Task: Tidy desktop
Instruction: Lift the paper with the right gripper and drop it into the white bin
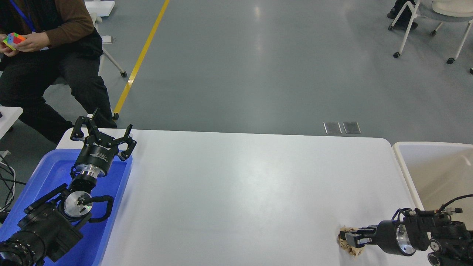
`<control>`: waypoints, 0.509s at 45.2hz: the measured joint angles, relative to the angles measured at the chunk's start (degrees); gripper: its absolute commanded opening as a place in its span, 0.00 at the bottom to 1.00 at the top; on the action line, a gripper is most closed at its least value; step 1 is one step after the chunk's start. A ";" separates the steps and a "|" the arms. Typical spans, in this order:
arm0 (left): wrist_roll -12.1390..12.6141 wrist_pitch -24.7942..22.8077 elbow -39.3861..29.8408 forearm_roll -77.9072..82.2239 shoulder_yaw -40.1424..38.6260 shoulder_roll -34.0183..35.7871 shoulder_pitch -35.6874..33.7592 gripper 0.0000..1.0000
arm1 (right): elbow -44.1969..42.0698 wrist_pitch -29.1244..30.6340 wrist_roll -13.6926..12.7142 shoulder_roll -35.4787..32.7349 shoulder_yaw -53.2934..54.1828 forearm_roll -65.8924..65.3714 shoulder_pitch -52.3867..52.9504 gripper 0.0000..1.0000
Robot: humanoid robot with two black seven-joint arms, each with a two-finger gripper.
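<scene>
The bench is a wide white top with rounded corners, filling the lower middle of the head view. Its long axis runs from 9 o'clock to 3 o'clock, and its far edge lies straight across, facing the grey floor toward 12 o'clock.

At 8 o'clock a blue tray sits against the left end of the bench. The left gripper hangs over the tray's far corner, pointing toward 12 o'clock, its jaws spread wide with nothing between them.

At 4 o'clock the right gripper reaches in low over the bench, pointing toward 9 o'clock. Its jaws are pressed onto a crumpled scrap of brown paper (partly hidden by the fingers), which rests on the bench near the front edge.

At 3 o'clock a pale bin stands just beside the right end of the bench.

Beyond the bench, at 10 o'clock, a seated person holds a many-coloured puzzle cube. A yellow line crosses the floor at 11 o'clock, and a white chair on castors stands at 2 o'clock.
</scene>
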 measured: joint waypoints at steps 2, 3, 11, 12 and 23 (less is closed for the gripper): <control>0.00 0.00 0.00 0.00 0.00 0.00 -0.01 1.00 | -0.01 -0.15 0.08 -0.31 -0.06 0.00 0.11 0.00; 0.00 0.00 0.00 0.00 0.00 0.00 -0.01 1.00 | 0.00 -0.21 0.14 -0.47 -0.09 0.00 0.16 0.00; 0.01 0.00 0.00 0.00 0.00 0.00 -0.03 1.00 | 0.32 -0.54 1.33 -2.43 -0.16 0.27 0.79 0.00; 0.01 0.00 0.00 0.00 0.00 0.00 -0.03 1.00 | 0.39 -0.57 1.48 -2.73 -0.16 0.32 0.91 0.00; 0.05 0.00 0.00 0.04 0.00 0.00 -0.04 1.00 | 4.32 -0.46 3.45 -9.31 0.00 0.95 4.00 0.00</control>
